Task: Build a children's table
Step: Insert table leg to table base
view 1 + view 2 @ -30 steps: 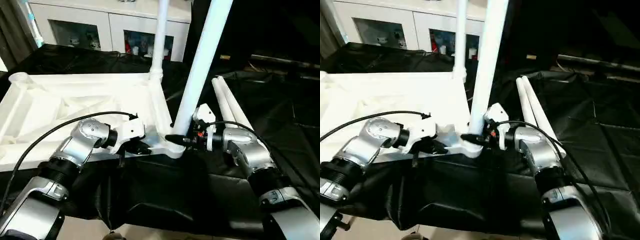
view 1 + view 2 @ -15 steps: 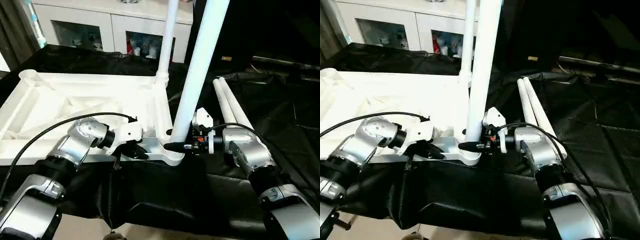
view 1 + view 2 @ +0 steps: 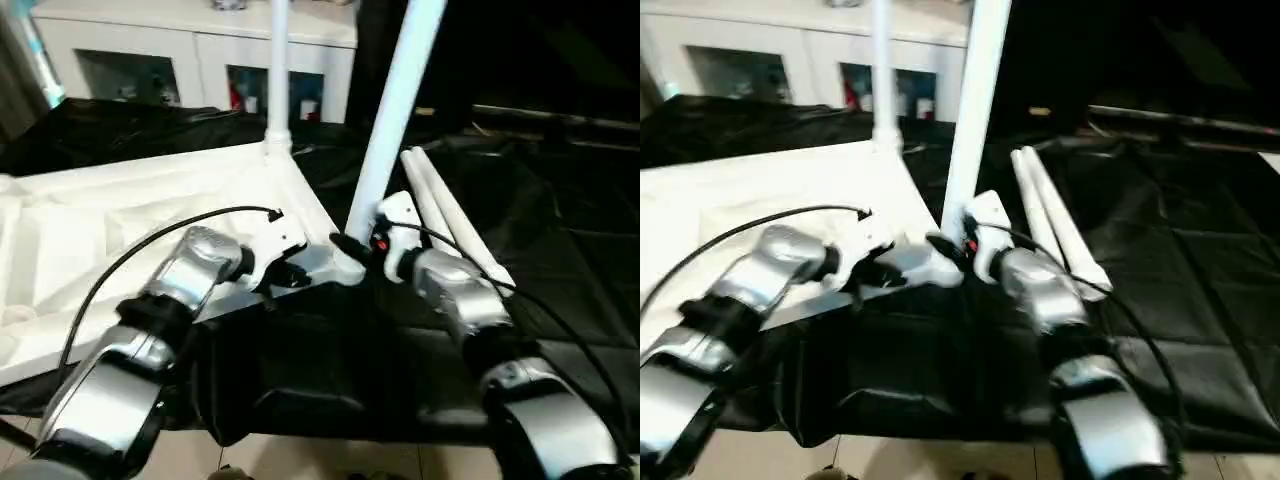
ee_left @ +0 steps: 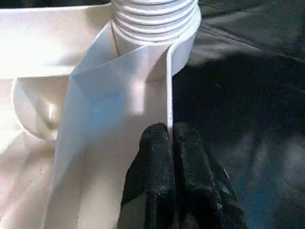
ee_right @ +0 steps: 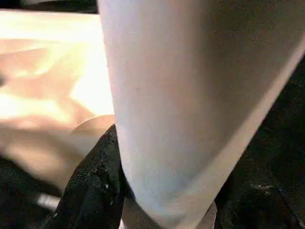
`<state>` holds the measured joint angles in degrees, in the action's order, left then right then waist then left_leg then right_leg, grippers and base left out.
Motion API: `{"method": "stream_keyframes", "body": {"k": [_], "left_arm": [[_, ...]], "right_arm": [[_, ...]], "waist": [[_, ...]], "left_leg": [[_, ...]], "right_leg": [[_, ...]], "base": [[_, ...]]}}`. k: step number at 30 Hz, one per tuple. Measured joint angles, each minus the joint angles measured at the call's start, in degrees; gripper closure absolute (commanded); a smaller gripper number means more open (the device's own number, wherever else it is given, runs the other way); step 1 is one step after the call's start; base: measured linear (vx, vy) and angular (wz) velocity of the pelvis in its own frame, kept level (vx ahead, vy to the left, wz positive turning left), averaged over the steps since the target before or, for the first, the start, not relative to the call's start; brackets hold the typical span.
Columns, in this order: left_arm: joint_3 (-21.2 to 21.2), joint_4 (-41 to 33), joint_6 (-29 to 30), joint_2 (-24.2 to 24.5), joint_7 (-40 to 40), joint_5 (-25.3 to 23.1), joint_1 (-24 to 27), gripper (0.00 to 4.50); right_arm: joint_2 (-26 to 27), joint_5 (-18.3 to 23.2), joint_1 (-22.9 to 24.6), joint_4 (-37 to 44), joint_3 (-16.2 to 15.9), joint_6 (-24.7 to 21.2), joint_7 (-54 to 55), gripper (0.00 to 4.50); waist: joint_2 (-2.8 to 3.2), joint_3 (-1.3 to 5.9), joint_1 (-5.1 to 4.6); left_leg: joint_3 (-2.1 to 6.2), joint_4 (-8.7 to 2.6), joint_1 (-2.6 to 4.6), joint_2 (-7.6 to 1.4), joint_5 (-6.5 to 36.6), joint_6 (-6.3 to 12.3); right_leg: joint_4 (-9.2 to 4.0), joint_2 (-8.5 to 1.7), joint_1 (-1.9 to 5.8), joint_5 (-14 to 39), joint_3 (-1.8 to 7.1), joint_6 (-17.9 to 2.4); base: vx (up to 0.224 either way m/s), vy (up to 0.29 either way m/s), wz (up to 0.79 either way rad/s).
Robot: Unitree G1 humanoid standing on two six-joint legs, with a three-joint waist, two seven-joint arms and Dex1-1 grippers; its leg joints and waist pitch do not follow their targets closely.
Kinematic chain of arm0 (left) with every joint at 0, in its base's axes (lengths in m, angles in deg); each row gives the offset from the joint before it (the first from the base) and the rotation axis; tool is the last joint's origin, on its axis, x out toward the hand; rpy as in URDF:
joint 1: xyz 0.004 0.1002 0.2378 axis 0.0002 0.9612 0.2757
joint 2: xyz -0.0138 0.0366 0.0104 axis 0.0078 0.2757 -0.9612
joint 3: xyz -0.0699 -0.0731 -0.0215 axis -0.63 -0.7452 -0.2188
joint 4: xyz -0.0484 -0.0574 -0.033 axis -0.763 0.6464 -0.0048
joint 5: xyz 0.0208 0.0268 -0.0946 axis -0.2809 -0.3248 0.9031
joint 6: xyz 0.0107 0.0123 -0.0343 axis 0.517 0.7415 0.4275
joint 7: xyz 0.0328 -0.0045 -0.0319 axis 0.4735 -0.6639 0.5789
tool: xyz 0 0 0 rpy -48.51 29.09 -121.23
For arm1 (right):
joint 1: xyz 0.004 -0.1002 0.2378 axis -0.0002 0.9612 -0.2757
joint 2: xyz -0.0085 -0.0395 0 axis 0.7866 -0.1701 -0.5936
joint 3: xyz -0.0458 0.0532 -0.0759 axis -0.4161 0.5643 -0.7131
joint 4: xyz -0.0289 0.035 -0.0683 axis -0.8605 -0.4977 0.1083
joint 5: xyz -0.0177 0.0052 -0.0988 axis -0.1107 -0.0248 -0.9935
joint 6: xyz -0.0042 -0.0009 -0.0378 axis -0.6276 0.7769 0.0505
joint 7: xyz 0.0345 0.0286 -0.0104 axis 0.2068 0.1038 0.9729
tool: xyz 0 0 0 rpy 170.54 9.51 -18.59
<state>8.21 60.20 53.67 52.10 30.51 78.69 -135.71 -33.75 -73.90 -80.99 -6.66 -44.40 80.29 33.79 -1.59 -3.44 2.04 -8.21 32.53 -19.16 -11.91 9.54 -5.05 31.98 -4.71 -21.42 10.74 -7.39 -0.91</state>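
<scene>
On the black cloth in front of me lies the tabletop (image 3: 130,200) with its ribbed underside up, so the corner sockets are open for the legs. One leg (image 3: 275,80) already stands in the far right corner. A second leg (image 3: 395,110) rises, tilted, from the near right corner socket (image 3: 345,268). My right gripper (image 3: 345,245) holds this leg low, close to the socket, I think to guide its end in. My left gripper (image 3: 285,272) is at the near edge of the tabletop, just left of that socket, probably to keep the top from sliding. Two spare legs (image 3: 445,215) lie side by side on the cloth to the right.

In the left wrist view, my two fingers (image 4: 162,162) are pressed together on the thin wall of the tabletop's rim (image 4: 167,90), pinching it, with the threaded socket (image 4: 155,19) just beyond.

In the right wrist view, the leg (image 5: 190,95) passes between my fingers (image 5: 93,176), which close around it; the picture is blurred, so how firmly I cannot say.
</scene>
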Motion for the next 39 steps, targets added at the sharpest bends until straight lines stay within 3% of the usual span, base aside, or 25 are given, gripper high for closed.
{"method": "stream_keyframes", "body": {"k": [2,3,4,5,6,7,8,9,10,11,12,15,21,23,31,39], "left_arm": [[-0.05,1.36,1.03,-1.4,3.01,-0.91,-1.05,4.5],[-0.11,1.52,1.3,-2.18,4.17,-1.06,-1.17,4.5],[-0.18,1.93,1.65,-2.69,5.04,-1.14,-1.35,4.5],[-0.22,2.4,2.12,-3.51,6.42,-1.4,-1.53,4.5],[-0.5,2.42,2.21,-3.83,7.06,-1.6,-1.63,4.5],[-0.6,2.52,2.32,-4.13,7.47,-1.85,-1.62,4.5],[-0.8,2.51,2.41,-4.22,7.57,-1.66,-1.65,4.5],[-1.1,2.5,2.49,-4.31,7.61,-1.49,-1.88,4.5],[-1.31,2.5,2.52,-4.37,7.91,-1.43,-1.9,4.5],[-1.34,2.56,2.56,-4.39,7.96,-1.25,-1.9,4.5],[-1.35,2.63,2.55,-4.4,8.06,-1.1,-1.9,4.5],[-1.35,3.13,2.55,-4.47,8.1,-1.07,-1.9,4.5],[-1.72,3.12,2.49,-4.18,8.25,-1.12,-1.9,4.5],[-1.72,3.12,2.47,-4.18,8.25,-1.11,-1.9,4.5],[-1.92,3.07,0.42,-3.32,8.2,-0.99,-1.88,4.5],[-2.49,-0.43,-3.91,-0.61,4.83,-0.34,0.54,4.5]], "right_arm": [[3.09,-0.23,-2.46,-2.96,1.3,-1.19,7.52,2.52],[3.97,-0.34,-3.32,-3.92,1.9,-1.63,10.14,2.52],[4.74,-0.35,-4.07,-4.73,2.54,-1.89,12.54,2.52],[5.5,-0.35,-4.49,-5.46,3.49,-2.21,15.24,2.52],[5.88,-0.34,-4.96,-5.91,3.85,-2.39,16.77,2.52],[5.98,-0.36,-5.14,-6.18,3.99,-2.51,17.63,2.52],[6.19,-0.56,-5.49,-6.62,3.99,-2.52,18.53,2.52],[6.19,-0.65,-5.73,-6.56,4.09,-2.51,19.15,2.52],[6.18,-0.83,-5.96,-6.59,4.1,-2.51,19.58,2.52],[6.18,-0.83,-6.19,-6.76,4.17,-2.51,19.73,2.52],[6.19,-0.84,-6.28,-6.89,4.22,-2.51,19.84,2.52],[6.74,-1.0,-6.73,-7.76,4.89,-2.51,20.89,2.52],[7.46,-1.75,-7.53,-8.72,5.75,-2.26,22.02,2.52],[7.51,-1.83,-7.65,-8.72,5.96,-2.11,22.0,1.96],[8.07,-1.47,-8.29,-9.75,7.67,-1.66,20.6,1.39],[6.64,-0.7,-6.44,-7.32,7.36,1.83,9.08,0.6]], "waist": [[0.63,-0.34,-0.45],[0.79,-0.52,-0.31],[0.7,-0.67,0.15],[-1.34,-0.36,0.88],[-2.48,-0.18,1.19],[-2.62,-0.22,1.49],[-1.76,-0.08,2.59],[-1.07,0.19,2.66],[-1.23,0.36,2.63],[-1.43,0.63,2.38],[-1.62,0.75,2.12],[-2.01,0.97,1.45],[-2.03,1.0,1.28],[-2.07,1.03,1.26],[-2.05,1.09,0.81],[-1.84,0.96,0.56]], "left_leg": [[0.38,-0.17,0.14,-0.15,0.02,0.01],[0.29,-0.47,-0.03,-0.18,0.02,0.0],[-0.17,-0.66,0.01,-0.14,0.02,0.0],[-2.2,-0.79,0.63,-0.08,0.0,-0.02],[-2.36,-0.56,1.25,0.16,0.06,-0.04],[-2.16,1.4,1.3,0.07,2.04,-0.18],[-1.0,3.15,1.85,0.21,4.37,0.48],[0.16,2.94,1.85,0.46,3.9,-0.69],[0.38,1.93,1.77,0.4,3.78,-0.91],[0.17,0.94,1.65,0.4,3.44,-1.32],[-0.29,0.76,1.63,0.39,3.12,-1.31],[-1.21,1.03,2.03,0.45,3.1,-1.24],[-1.25,0.19,1.76,0.46,3.1,-1.25],[-1.25,0.17,1.73,0.46,3.1,-1.25],[-1.3,0.16,0.89,0.46,3.08,-1.25],[-1.4,0.16,0.54,-0.05,2.94,-1.5]], "right_leg": [[-0.73,-0.54,0.7,0.0,-1.65,0.0],[-0.08,-0.59,0.86,0.19,-1.62,-0.07],[2.01,-0.66,0.61,1.71,-0.9,-1.04],[4.93,-0.75,0.28,2.8,1.54,-1.52],[5.43,-0.51,-0.5,2.67,2.77,-0.93],[5.26,-0.53,-0.51,2.57,2.45,-0.71],[4.92,-0.61,-0.28,2.57,1.27,-0.7],[4.3,-0.74,-0.37,2.56,0.19,-0.68],[3.4,-0.54,-0.48,2.52,0.1,-0.67],[2.56,-0.39,-0.52,2.36,0.23,-0.68],[2.36,-0.41,-0.53,1.48,0.55,-1.21],[2.54,-0.49,-0.52,-0.29,1.6,-0.98],[2.05,-0.45,-0.63,-0.28,1.48,-0.95],[2.04,-0.45,-0.67,-0.28,1.48,-0.95],[1.98,-0.44,-1.44,-0.3,1.52,-0.97],[2.18,0.0,-1.84,-0.83,1.52,-1.2]], "base": [[-0.036,0.01,-0.04],[-0.071,0.02,-0.09],[-0.065,-0.023,0.1],[0.056,-0.119,0.24],[0.056,-0.119,0.24],[0.062,-0.113,-0.03],[0.074,0.017,-0.35],[0.074,0.017,-0.35],[0.082,0.039,-0.23],[0.0,0.0,0.0],[0.0,0.0,0.0],[0.0,0.0,0.0],[0.0,0.0,0.0],[0.0,0.0,0.0],[0.0,0.0,0.0],[0.0,0.0,0.0]]}}
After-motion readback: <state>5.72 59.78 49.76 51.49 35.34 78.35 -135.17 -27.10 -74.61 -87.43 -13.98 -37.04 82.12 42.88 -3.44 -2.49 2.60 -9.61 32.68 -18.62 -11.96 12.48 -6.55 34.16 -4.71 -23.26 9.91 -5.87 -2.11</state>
